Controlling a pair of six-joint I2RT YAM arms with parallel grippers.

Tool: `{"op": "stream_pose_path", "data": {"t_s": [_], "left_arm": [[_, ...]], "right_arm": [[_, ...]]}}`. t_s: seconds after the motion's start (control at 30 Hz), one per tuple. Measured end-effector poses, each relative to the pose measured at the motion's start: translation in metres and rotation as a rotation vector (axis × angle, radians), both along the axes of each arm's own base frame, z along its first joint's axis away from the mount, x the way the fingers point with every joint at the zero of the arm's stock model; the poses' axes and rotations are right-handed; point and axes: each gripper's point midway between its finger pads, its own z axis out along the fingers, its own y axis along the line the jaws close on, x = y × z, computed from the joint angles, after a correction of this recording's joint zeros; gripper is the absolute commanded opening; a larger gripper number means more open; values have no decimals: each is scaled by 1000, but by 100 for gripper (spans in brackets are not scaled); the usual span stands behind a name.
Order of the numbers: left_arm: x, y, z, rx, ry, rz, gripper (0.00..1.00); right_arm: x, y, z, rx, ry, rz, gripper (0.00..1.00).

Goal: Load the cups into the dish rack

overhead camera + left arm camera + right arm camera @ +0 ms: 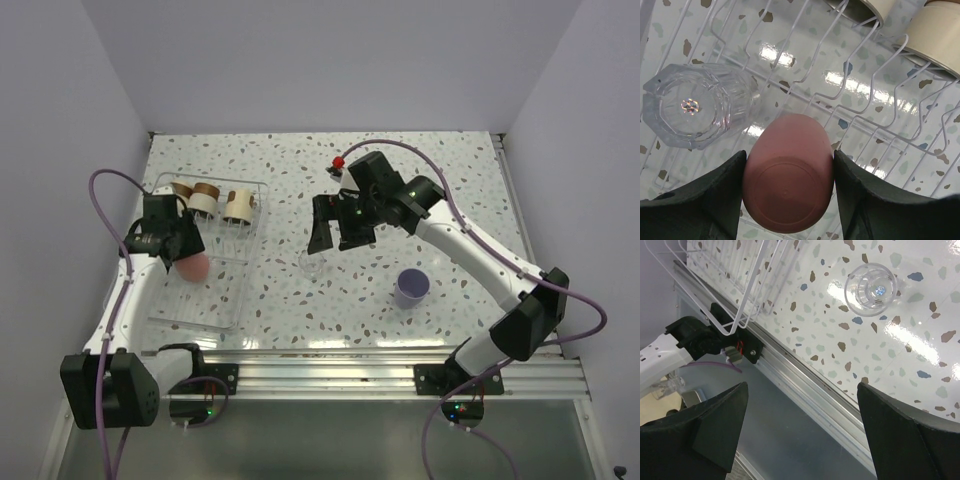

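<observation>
Over the dish rack point(215, 292), your left claw point(790, 156) pinches the coral-red cup point(787, 197) by its sides, your right claw point(801, 390) gapes wide, empty, near a clear tumbler point(871, 289) on the table point(300, 160)

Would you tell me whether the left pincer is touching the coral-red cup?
Touching. The left wrist view shows the left pincer with its jaws pressed against both sides of the coral-red cup, with no gap.

Your inventory:
- dish rack point(222, 295): white wire rack at the counter's point(330, 320) left edge.
- Three cream brown-banded cups point(205, 198): tilted, at the rack's far end.
- coral cup point(788, 175): gripped base-up over the rack.
- clear cup point(695, 105): in the rack beside it.
- second clear cup point(312, 265): mid-counter.
- lavender cup point(412, 287): mid-counter, mouth-up.
</observation>
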Motion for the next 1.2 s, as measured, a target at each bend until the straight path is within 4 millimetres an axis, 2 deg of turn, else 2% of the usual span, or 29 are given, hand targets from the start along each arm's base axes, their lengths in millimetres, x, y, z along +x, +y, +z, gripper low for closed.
{"op": "stream_pose_path", "data": {"t_s": [0.1, 0.43, 0.53, 0.57, 0.63, 0.77, 0.83, 0.97, 1.2], "left_arm": [[0, 2, -8, 7, 13, 3, 0], [7, 7, -8, 36, -19, 10, 0], [8, 7, -12, 37, -14, 11, 5], [8, 7, -14, 37, -10, 11, 11], [9, 8, -17, 41, -1, 10, 14], [10, 11, -18, 55, 3, 16, 32], [11, 12, -19, 61, -2, 21, 35], [11, 13, -21, 67, 2, 26, 51], [14, 15, -19, 73, -16, 32, 69]], "right_arm": [[3, 2, -5, -12, 10, 3, 93], [14, 11, -13, -25, 20, 9, 94], [16, 13, -15, -28, 22, 11, 94], [17, 13, -16, -30, 22, 11, 94], [17, 13, -16, -31, 20, 12, 94], [19, 12, -15, -31, 18, 11, 94], [19, 12, -15, -31, 16, 11, 94], [20, 12, -16, -31, 16, 11, 94], [18, 10, -17, -35, 17, 12, 94]]}}
